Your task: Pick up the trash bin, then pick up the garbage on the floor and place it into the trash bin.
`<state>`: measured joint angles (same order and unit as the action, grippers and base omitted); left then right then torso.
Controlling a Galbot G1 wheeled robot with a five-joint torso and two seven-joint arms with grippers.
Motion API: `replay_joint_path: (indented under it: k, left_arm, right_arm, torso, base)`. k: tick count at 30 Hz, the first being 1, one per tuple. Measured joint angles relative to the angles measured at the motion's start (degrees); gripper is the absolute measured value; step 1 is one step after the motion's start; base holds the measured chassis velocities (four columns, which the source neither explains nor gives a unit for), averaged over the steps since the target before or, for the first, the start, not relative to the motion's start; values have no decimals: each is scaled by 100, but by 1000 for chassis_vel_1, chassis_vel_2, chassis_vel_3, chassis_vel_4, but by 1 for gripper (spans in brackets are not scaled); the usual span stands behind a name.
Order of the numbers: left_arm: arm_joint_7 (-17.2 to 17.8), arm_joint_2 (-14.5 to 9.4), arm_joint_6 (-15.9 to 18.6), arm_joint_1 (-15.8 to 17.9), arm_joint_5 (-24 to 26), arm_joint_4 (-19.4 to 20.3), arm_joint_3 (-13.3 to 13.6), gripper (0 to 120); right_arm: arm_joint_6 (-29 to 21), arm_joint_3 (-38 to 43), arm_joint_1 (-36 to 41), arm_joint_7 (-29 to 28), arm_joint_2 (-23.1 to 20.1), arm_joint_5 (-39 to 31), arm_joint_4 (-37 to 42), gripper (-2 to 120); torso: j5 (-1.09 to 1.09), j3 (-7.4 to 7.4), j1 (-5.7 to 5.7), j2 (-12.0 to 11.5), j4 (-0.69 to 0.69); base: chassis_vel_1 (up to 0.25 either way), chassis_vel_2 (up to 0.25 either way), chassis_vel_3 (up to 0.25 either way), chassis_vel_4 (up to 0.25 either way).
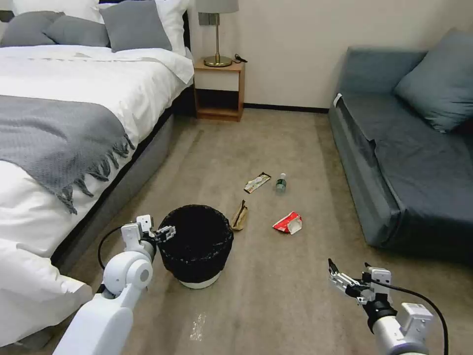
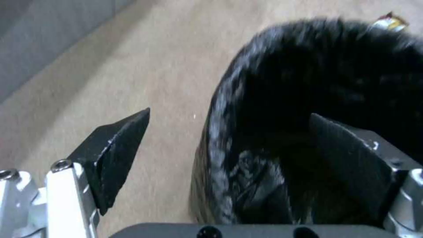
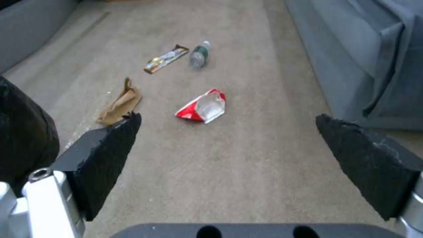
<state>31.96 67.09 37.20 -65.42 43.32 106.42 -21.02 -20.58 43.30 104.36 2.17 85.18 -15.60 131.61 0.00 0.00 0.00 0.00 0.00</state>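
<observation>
Trash bin (image 1: 197, 246) first, since it is the biggest of your task things: it stands upright on the carpet beside the bed (image 1: 59, 123), white base down and black bag folded over the rim; your left gripper (image 1: 166, 231) sits at the rim on the bed side, and in the left wrist view its jaws are spread with the bagged wall (image 2: 229, 132) running between them, one finger (image 2: 119, 148) outside over bare carpet and the other over the dark inside; you look lined up to pinch the rim, I judge, though nothing is clamped yet. Your right gripper (image 1: 345, 281) hovers low over open carpet near the sofa (image 1: 404, 162), jaws spread wide and holding nothing, aimed toward the litter, probably waiting its turn. The garbage lies between bin and sofa: the red-and-white packet (image 3: 203, 106) nearest the right gripper; the brown paper (image 3: 120, 102) just beside the bin; the snack wrapper (image 3: 166, 59) and the small bottle (image 3: 199, 54) farther off, side by side. The floor (image 1: 276, 305) is short beige carpet, flat and open; a nightstand (image 1: 219, 88) with a lamp stands against the far wall.
</observation>
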Motion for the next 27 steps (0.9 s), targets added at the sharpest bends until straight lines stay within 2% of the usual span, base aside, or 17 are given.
replay_joint_path:
  k: [7, 12, 15, 16, 18, 21, 23, 27]
  left_arm:
    - [369, 91, 179, 74, 248, -220, 119, 97]
    - [445, 145, 250, 147, 262, -367, 155, 95]
    - [441, 147, 307, 186, 271, -449, 185, 81]
    - [441, 147, 307, 186, 271, -449, 185, 81]
    - [406, 139, 312, 206, 291, -500, 186, 72]
    - [371, 131, 306, 213, 295, -528, 183, 66]
    - [312, 108, 273, 213, 295, -551, 181, 53]
    - [173, 75, 185, 208, 269, -584, 170, 43]
  right_arm:
    - [61, 19, 53, -23, 76, 49, 19, 100]
    - [94, 15, 78, -29, 111, 82, 21, 100]
    - [112, 19, 97, -43, 127, 84, 24, 100]
    - [112, 19, 97, -43, 127, 84, 24, 100]
    - [114, 11, 100, -50, 141, 94, 24, 100]
    - [114, -4, 100, -51, 153, 111, 24, 100]
    - [113, -26, 91, -54, 166, 131, 24, 100]
    - [100, -67, 69, -65, 186, 142, 17, 100]
  torso:
    - [0, 0, 0, 0, 0]
    - [0, 0, 0, 0, 0]
    - [0, 0, 0, 0, 0]
    - [0, 0, 0, 0, 0]
    - [1, 0, 0, 0, 0]
    - [1, 0, 0, 0, 0]
    - [2, 0, 0, 0, 1]
    - [1, -1, 0, 0, 0]
  base:
    - [0, 0, 0, 0]
    - [0, 0, 0, 0]
    - [0, 0, 0, 0]
    - [0, 0, 0, 0]
    - [0, 0, 0, 0]
    - [0, 0, 0, 0]
    - [0, 0, 0, 0]
    - [0, 0, 0, 0]
